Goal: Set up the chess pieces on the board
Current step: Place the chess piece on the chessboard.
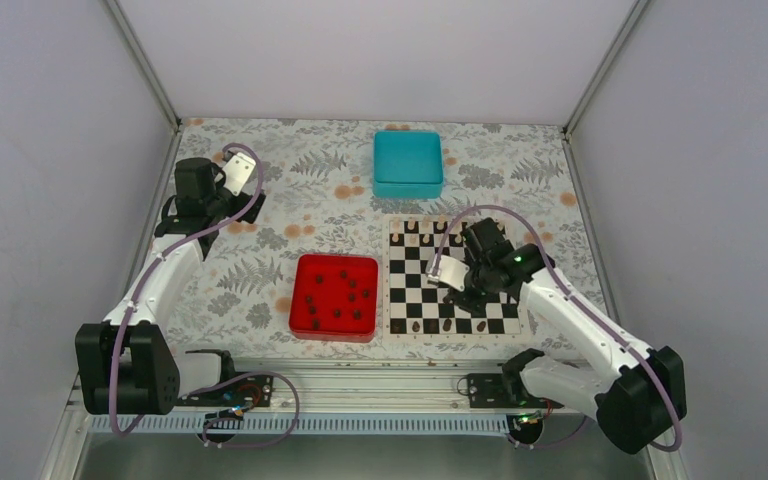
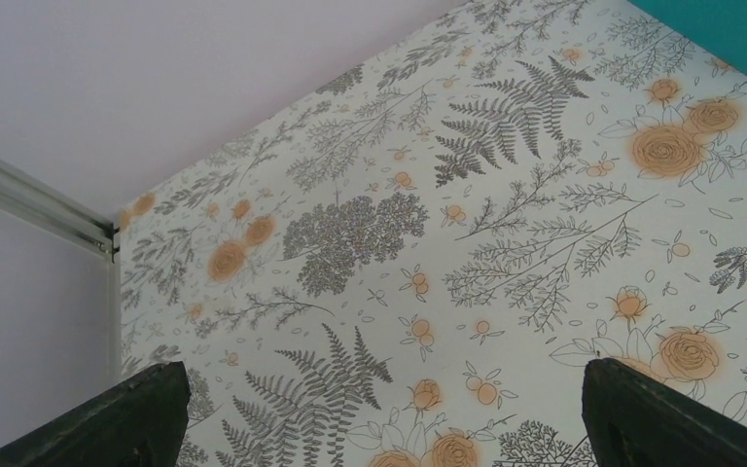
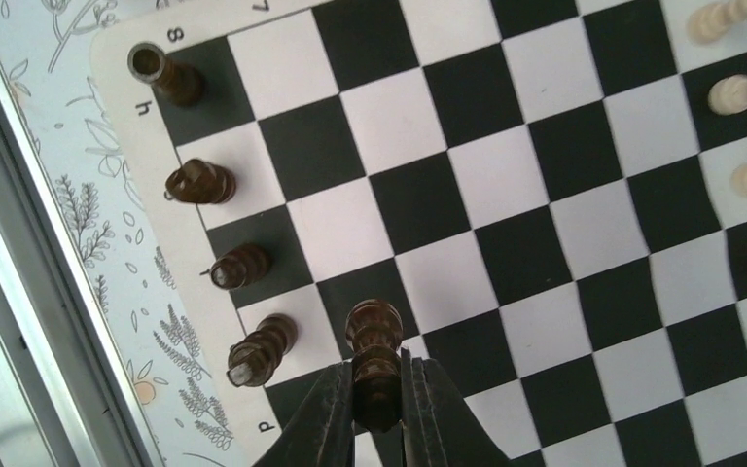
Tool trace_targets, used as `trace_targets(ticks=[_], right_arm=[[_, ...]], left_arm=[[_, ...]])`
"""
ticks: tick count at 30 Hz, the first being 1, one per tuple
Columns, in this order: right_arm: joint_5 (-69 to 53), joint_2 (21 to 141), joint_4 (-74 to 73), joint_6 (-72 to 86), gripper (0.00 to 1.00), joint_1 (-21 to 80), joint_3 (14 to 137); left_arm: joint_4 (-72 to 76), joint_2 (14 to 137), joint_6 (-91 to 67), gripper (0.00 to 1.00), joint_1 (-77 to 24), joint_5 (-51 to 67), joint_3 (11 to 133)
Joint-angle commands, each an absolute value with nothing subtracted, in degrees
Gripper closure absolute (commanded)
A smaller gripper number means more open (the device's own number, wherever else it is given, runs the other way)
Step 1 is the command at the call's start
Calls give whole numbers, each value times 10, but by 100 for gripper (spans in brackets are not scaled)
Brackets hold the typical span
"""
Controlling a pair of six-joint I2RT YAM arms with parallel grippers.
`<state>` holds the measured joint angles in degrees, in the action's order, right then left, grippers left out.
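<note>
The left arm stretched toward the far-left corner, the left hand (image 2: 381, 375) open above the floral counter (image 2: 447, 243). Dark chess pieces (image 1: 338, 295) lay in the red tray (image 1: 335, 260) — five more stood along the near edge of the board (image 1: 407, 282). The right arm bent over it, the right hand (image 3: 377, 394) clamped on a dark piece (image 3: 374, 336) beside that row.

Bright, even, diffuse light; soft faint shadows; no glare; right wrist view bends at edges.
</note>
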<state>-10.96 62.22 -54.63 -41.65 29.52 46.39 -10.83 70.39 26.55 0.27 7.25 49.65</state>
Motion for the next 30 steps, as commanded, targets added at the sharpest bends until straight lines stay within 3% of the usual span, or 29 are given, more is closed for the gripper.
trace_targets(ticks=[1, 18, 30], right_arm=[[-115, 591, -535, -395, 96, 287, 433], [-78, 547, -588, -465, 96, 258, 379], [-83, 581, -600, -531, 96, 257, 383]], left_arm=[[-99, 707, 268, 0, 7, 84, 499], [-103, 712, 265, 0, 7, 74, 503], [-105, 719, 265, 0, 7, 61, 506]])
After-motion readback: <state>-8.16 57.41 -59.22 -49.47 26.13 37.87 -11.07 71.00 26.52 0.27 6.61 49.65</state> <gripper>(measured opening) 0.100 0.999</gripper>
